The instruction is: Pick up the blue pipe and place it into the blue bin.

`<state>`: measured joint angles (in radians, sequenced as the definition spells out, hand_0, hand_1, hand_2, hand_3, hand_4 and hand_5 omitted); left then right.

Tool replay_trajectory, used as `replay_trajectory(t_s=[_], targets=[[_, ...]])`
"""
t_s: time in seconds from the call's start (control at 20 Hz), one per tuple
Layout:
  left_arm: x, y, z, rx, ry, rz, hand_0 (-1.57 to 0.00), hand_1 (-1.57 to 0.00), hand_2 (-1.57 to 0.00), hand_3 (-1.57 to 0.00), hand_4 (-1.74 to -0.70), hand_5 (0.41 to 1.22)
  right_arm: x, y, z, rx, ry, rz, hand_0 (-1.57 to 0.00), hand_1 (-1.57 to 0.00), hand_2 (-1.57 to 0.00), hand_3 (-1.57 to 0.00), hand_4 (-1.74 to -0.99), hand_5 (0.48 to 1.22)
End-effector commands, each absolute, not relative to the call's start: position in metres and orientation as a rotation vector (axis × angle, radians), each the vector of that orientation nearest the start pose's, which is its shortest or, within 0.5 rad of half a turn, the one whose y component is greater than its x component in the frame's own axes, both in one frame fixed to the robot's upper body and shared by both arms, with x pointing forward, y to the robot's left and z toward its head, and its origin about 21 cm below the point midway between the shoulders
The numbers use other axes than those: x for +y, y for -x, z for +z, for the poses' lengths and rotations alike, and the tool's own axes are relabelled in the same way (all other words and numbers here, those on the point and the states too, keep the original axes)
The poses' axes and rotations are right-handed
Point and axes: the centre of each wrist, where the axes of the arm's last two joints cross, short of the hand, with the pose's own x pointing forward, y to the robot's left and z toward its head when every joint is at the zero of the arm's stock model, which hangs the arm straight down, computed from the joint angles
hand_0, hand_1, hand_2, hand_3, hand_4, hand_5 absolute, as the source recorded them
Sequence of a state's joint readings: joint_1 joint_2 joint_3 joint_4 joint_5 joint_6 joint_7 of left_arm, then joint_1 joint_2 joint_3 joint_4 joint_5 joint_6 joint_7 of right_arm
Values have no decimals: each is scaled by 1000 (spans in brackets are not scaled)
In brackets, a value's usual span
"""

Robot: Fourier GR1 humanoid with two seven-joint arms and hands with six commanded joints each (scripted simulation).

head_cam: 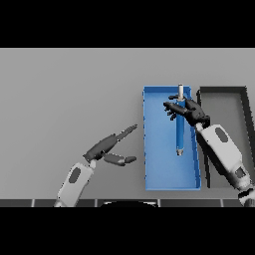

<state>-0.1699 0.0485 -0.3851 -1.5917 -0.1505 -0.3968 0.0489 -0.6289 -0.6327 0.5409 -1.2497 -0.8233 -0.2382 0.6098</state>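
The blue pipe (180, 132) is a long blue tube with pale ends, lying lengthwise over the blue bin (158, 149). My right hand (190, 111) is over the bin's far right part, fingers curled round the pipe's upper section. I cannot tell whether the pipe rests on the bin floor or hangs just above it. My left hand (108, 147) sits on the table left of the bin, open, fingers straight and pointing toward the bin, holding nothing.
A dark grey bin (224, 102) stands right beside the blue bin, on its right; my right forearm crosses between them. Grey table surface stretches to the left and far side.
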Motion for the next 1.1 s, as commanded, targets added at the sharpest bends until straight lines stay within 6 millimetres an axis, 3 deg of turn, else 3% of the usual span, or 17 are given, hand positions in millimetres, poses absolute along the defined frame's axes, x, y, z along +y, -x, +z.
replay_trajectory(t_s=[0.0,0.15,0.25,0.35,0.5,0.7,1.05], targets=[[127,-261,37,-1565,429,-880,1,1,1,1,-920,493,-238,-361,103,-912,-54,210,-867,-820,-789,-232,-1405,1137],[127,-260,40,-1568,434,-879,1,1,1,1,-926,494,-238,-363,110,-911,-2,342,-443,-419,-404,-118,-1307,1068],[123,-260,39,-1560,429,-875,1,1,1,1,-926,494,-233,-358,110,-910,84,538,-283,-268,-258,-75,-1250,962],[130,-260,40,-1570,429,-873,1,1,1,1,-927,495,-235,-356,109,-895,98,592,-181,-171,-165,-48,-1219,870],[130,-260,42,-1572,430,-871,1,1,1,1,-930,496,-234,-357,111,-860,130,698,-92,-87,-84,-24,-1175,788],[127,-260,41,-1570,422,-873,1,1,1,1,-931,497,-231,-354,109,-852,129,724,-37,-35,-34,-9,-1110,736],[128,-267,39,-1558,420,-880,1,1,1,1,-930,495,-232,-352,110,-862,116,791,-19,-17,-17,-4,-1084,714]])
